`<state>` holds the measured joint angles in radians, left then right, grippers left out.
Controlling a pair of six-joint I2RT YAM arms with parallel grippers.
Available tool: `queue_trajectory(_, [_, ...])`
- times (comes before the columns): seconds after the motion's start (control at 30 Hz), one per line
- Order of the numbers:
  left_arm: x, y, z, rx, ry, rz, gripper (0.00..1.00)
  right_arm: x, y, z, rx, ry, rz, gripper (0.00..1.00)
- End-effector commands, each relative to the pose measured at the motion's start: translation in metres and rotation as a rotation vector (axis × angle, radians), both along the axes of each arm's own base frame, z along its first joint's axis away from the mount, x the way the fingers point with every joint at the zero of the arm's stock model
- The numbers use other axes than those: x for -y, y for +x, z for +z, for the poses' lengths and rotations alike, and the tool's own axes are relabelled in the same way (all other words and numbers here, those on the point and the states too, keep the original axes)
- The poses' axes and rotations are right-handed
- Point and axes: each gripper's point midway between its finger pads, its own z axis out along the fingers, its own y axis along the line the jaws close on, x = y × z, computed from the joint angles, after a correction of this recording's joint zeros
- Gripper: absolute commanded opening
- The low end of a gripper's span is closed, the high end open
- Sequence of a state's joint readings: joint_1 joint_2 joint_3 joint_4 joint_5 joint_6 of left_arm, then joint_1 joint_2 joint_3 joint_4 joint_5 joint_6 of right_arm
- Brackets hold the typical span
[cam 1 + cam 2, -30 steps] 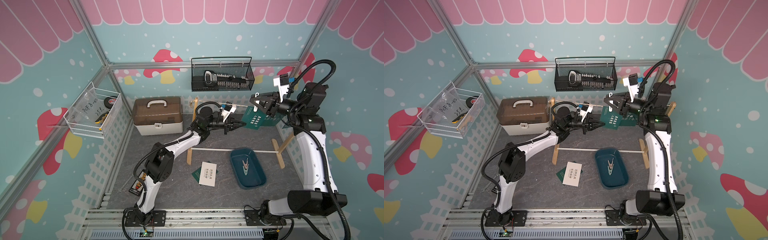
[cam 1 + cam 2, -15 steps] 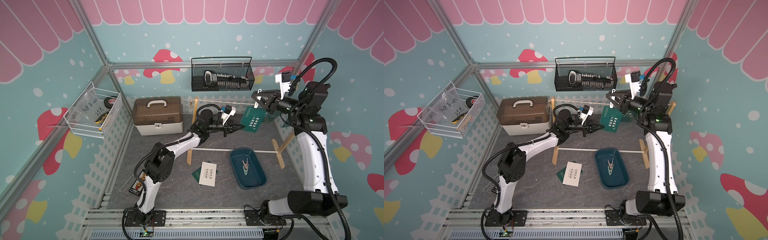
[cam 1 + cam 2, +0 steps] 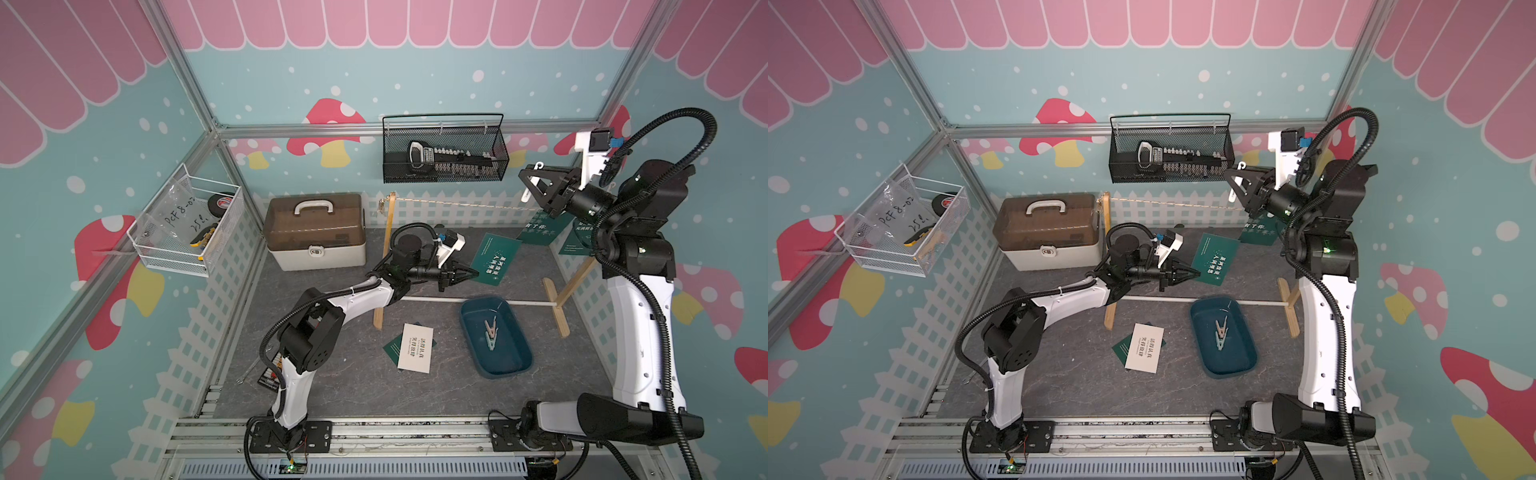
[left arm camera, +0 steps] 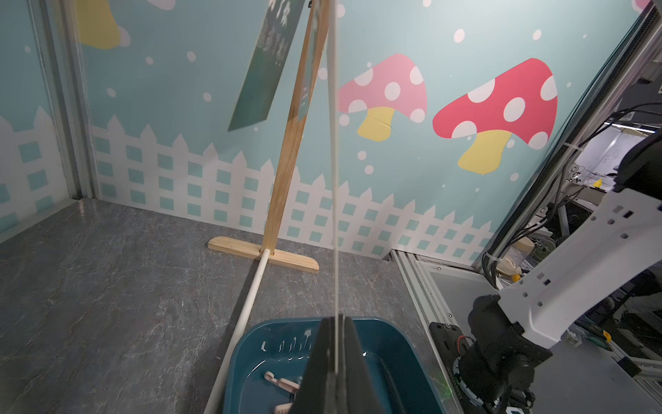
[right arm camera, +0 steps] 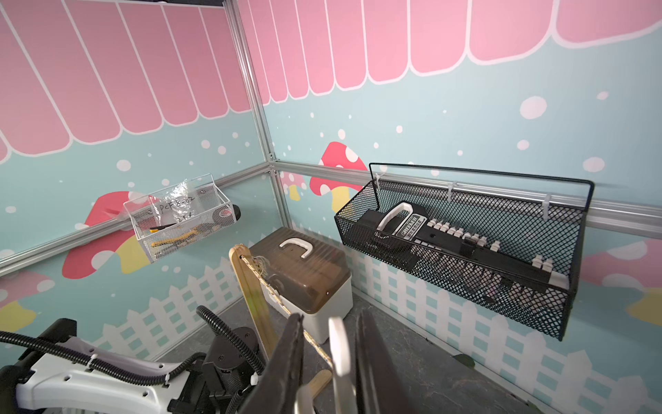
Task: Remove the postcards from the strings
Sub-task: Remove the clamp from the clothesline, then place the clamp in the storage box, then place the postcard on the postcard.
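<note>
Postcard (image 3: 496, 259) face in both top views; edge-on from left wrist.

Walls (image 3: 415, 75): teal with white dots, a pink scalloped band on top, red and pink mushrooms, a white picket-fence strip below. Floor (image 3: 353, 374): grey marble veining. Centre postcard (image 3: 496, 259): dark green, white text. Postcards (image 3: 540, 232) at 2 o'clock: same colours. White postcard (image 3: 415, 347) at 6 o'clock: black text. String (image 3: 457, 203): beige twist. White clothespin (image 5: 340, 344): plain. Tray (image 3: 509, 357) at 5 o'clock: dark teal; its clothespins (image 3: 490, 332): pastel. Toolbox (image 3: 313, 224) at 10 o'clock: smoky brown lid, cream base. Basket (image 3: 395, 166) at 12 o'clock: black mesh.
</note>
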<state>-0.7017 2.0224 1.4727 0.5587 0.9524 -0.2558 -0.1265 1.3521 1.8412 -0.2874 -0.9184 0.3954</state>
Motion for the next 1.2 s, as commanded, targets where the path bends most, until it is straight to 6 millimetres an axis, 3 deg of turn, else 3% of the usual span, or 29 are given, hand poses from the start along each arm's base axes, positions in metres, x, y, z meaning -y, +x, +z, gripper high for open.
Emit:
queue_trajectory(0.0, [-0.007,-0.008,0.012,0.036,-0.012,0.015,0.00,0.003,-0.014,0.022,0.052,0.013,-0.038,0.03])
queue_trajectory(0.13, [-0.015,-0.014,0.009,0.004,0.033,0.038,0.00,0.001,-0.033,0.033,0.050,0.016,-0.037,0.03])
queue_trajectory(0.27, [-0.031,-0.024,0.008,-0.103,0.130,0.071,0.00,-0.004,-0.067,0.031,-0.010,0.022,-0.038,0.03])
queue_trajectory(0.47, [-0.062,-0.046,-0.014,-0.235,0.268,0.146,0.00,-0.015,-0.116,-0.009,-0.112,0.059,0.013,0.02])
queue_trajectory(0.57, [-0.079,-0.059,-0.031,-0.305,0.337,0.180,0.00,-0.021,-0.136,-0.039,-0.174,0.072,0.039,0.03])
queue_trajectory(0.83, [-0.116,-0.088,-0.076,-0.478,0.406,0.294,0.00,-0.022,-0.154,-0.136,-0.390,0.157,0.026,0.01])
queue_trajectory(1.03, [-0.139,-0.096,-0.117,-0.606,0.455,0.408,0.00,-0.015,-0.147,-0.230,-0.580,0.175,-0.050,0.00])
queue_trajectory(1.17, [-0.144,-0.101,-0.138,-0.681,0.461,0.425,0.00,0.003,-0.135,-0.299,-0.725,0.180,-0.196,0.00])
